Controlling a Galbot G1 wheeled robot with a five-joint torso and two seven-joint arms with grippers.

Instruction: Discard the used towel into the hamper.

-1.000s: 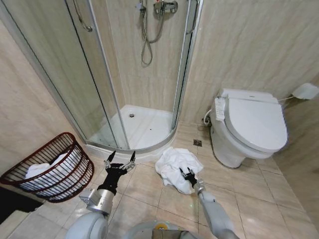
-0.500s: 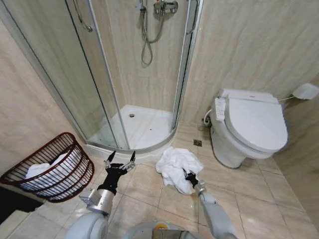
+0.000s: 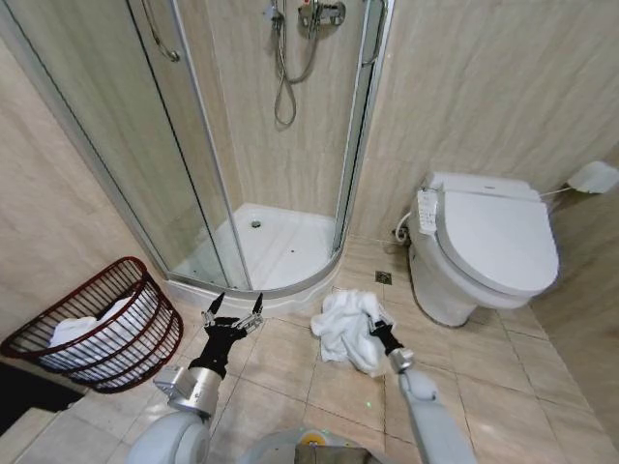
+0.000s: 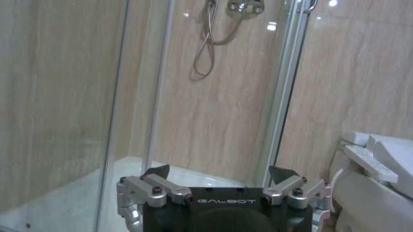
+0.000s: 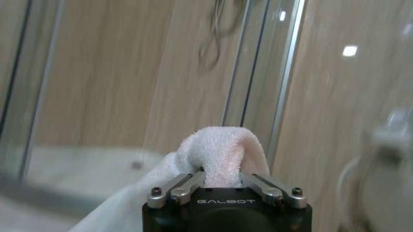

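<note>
Here the shower stall (image 3: 261,193), with its curved glass and white tray, takes up the far corner, and the toilet (image 3: 488,242) stands against the wall to the right. The hamper (image 3: 106,324), a dark reddish-brown wire basket, leans against the left wall on the tiled floor (image 3: 290,367), with white cloth already lying inside it.

The used towel (image 3: 346,329) is a rumpled white heap on the floor between the shower's threshold and the toilet, well apart from the hamper. It looks soft, light and limp, so it will likely drape and trail when raised rather than hold a shape. A gathered fold or ridge is the sensible place to take it, since a pinch on one thin edge could leave most of it dragging on the tiles.

The right end effector (image 3: 375,332) is at the heap's right side. In the right wrist view, its fingers (image 5: 187,186) are closed on a raised fold of the cloth that arches up between them.

The left end effector (image 3: 232,319) hovers above the floor between the hamper and the towel, spread wide and holding nothing.
</note>
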